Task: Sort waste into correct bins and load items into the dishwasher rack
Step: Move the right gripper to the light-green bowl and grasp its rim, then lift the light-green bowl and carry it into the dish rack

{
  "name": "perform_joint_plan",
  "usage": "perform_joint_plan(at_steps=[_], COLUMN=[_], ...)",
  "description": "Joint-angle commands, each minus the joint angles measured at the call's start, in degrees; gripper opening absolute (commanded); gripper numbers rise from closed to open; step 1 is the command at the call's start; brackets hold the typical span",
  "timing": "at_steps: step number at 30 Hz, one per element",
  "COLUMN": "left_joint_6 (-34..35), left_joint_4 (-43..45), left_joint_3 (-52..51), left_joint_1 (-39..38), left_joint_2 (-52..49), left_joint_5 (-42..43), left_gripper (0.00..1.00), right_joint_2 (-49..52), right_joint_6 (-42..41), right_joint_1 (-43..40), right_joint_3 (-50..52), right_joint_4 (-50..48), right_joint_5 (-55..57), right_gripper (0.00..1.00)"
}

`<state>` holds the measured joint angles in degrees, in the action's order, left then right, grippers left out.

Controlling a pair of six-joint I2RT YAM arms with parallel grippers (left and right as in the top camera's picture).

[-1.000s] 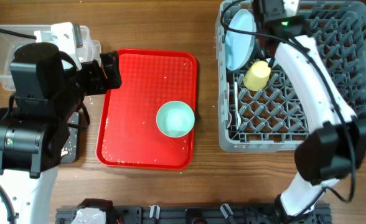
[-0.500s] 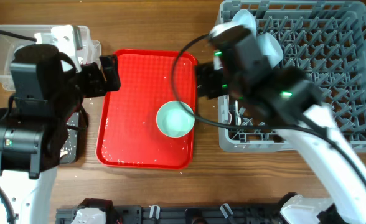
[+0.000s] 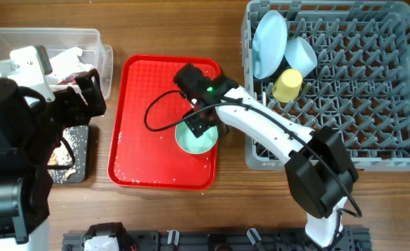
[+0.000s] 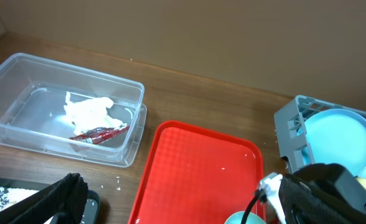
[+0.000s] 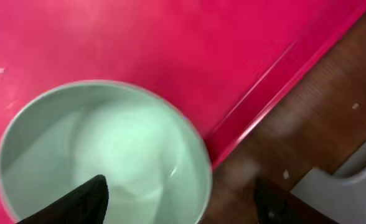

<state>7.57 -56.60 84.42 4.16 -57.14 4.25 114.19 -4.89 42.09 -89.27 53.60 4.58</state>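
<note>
Brown wooden tabletop underneath. Spread wide and empty, right gripper (image 5: 177, 202) straddling the rim of round mint green bowl (image 5: 102, 155) on red plastic serving tray (image 3: 142, 104). Farther right, pale blue round plate (image 3: 269, 42) and small yellow cup (image 3: 287, 85) in large grey lattice dishwasher rack (image 3: 372, 90). Left gripper (image 3: 93, 90) beside clear plastic rectangular tub (image 4: 21, 81), wide open; crumpled white paper napkin (image 4: 86, 111) inside.

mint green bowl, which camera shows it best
Right wrist: the mint green bowl fills much of the frame, its empty inside plain, sitting on the red tray. Overhead shows it partly covered by the right claw. Left wrist catches only a sliver at the bottom edge.
</note>
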Motion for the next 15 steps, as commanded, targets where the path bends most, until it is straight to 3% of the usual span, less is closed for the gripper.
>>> perform_joint_plan(at_steps=[1,11,13,15], left_joint_6=[-1.4,-1.4,-1.4,-1.4], left_joint_4=[0.1,0.2,0.2,0.1], left_joint_3=[0.2,0.2,0.2,0.2], left_joint_1=[0.3,0.3,0.3,0.3], left_joint_2=[0.2,0.2,0.2,0.2], left_joint_5=[0.7,0.9,0.9,0.9], left_gripper=[1.00,1.00,1.00,1.00], right_joint_2=[0.6,0.7,0.7,0.7], right_joint_6=[6.4,9.4,9.4,9.2], right_joint_1=[-2.1,-3.0,-3.0,-3.0], right_joint_3=[2.8,8.8,9.0,9.0], right_joint_4=[-4.4,-12.7,-13.1,-13.7], right_joint_5=[-2.4,-8.6,-8.6,-8.8], right_gripper=[0.76,0.63,0.54,0.37])
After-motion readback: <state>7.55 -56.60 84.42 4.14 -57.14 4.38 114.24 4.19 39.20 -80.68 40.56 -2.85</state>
